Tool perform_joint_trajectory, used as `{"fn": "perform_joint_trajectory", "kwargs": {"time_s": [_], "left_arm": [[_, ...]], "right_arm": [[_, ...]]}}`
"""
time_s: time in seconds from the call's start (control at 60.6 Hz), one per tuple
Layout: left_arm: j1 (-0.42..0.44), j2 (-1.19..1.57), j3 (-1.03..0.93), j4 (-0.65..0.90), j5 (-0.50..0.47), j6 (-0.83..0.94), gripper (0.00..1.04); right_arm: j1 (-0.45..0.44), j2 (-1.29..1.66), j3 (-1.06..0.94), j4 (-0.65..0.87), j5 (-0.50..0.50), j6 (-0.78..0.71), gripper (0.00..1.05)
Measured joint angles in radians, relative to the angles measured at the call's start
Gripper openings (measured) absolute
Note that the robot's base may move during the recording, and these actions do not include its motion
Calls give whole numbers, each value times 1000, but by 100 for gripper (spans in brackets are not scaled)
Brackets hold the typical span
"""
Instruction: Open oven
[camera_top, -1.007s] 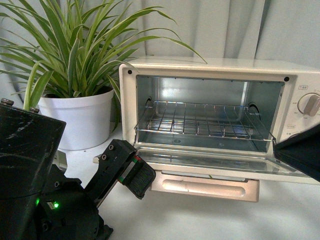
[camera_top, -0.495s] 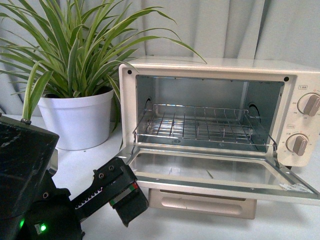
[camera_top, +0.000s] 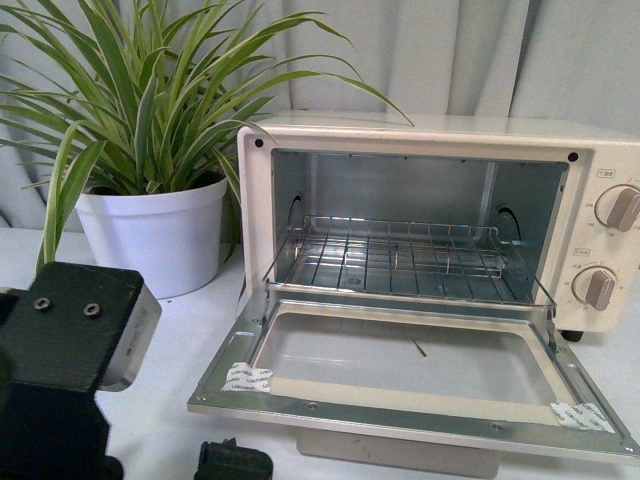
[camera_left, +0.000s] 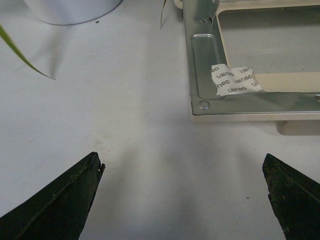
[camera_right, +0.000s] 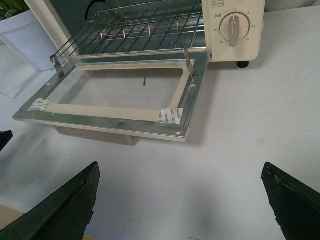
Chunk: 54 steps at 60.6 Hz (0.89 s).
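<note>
1. The oven (camera_top: 430, 128) stands on the white tabletop (camera_top: 185, 335), just to the right of a leafy plant (camera_top: 130, 90) in a white pot (camera_top: 155, 235). A grey curtain (camera_top: 450, 50) hangs behind them.
2. Its door (camera_top: 330, 405) is folded all the way down toward the robot and lies nearly level, with the glass window facing up. The bar handle (camera_right: 95, 136) shows beneath the door's front edge.
3. The cavity is open. The wire rack (camera_top: 400, 255) sits inside, and its front edge reaches the hinge line.
4. Two round knobs (camera_top: 622, 208) sit one above the other on the right-hand panel.
5. Printed paper stickers (camera_left: 234, 80) cling to the front corners of the door's metal frame.
6. The left pincer (camera_left: 181, 162) has its fingers wide apart and grips nothing. It hangs over bare tabletop near the door's left front corner.
7. The right pincer (camera_right: 180, 170) is also spread apart and empty. It hangs over bare tabletop in front of the door and touches nothing.
8. A black block of the left arm (camera_top: 70, 335) fills the lower left of the front view.
</note>
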Motion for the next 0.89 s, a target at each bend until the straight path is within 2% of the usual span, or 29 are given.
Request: {"fn": "perform_joint_trajectory", "kwargs": {"time_s": [0.314,0.594,0.892], "left_arm": [[-23,-483,-145,-209,-56,37,98],[2,-884,-248,-423,-84,6,98],[38,-970,-261,-441,-75,-15,98]], "right_arm": [[-76,-245,-16,-192,-93,-22,95],[-117,-310,-56,-163,-93,-66,95],[-133,-335,-86,-123,-99,-66,95]]}}
